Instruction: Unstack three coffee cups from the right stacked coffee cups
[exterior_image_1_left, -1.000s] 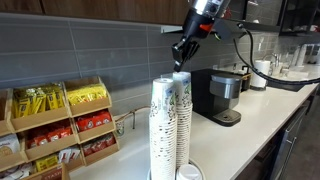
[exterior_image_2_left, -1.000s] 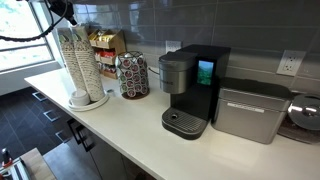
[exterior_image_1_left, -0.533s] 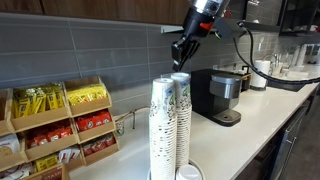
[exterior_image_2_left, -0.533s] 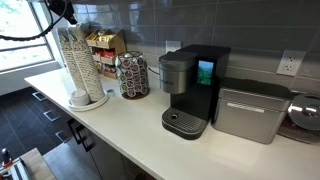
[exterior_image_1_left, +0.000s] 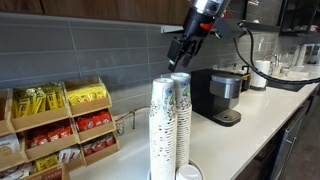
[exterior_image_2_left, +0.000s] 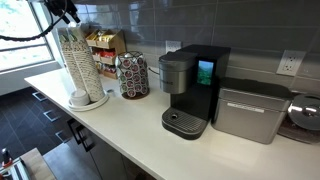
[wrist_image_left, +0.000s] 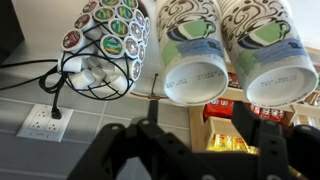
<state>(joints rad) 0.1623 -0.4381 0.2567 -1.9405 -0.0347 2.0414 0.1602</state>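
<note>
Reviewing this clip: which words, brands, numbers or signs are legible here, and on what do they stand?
No text can be read.
Snack packets: print too small and blurred.
Coffee pods: lid labels blurred.
Coffee machine: lit blue panel, nothing legible.
Cup stacks: swirl and cup pattern only, no words made out.

Tall column of nested white paper cups (exterior_image_1_left: 182, 112), greenish speckled print, standing upright, touching a twin column (exterior_image_1_left: 160, 125)
</note>
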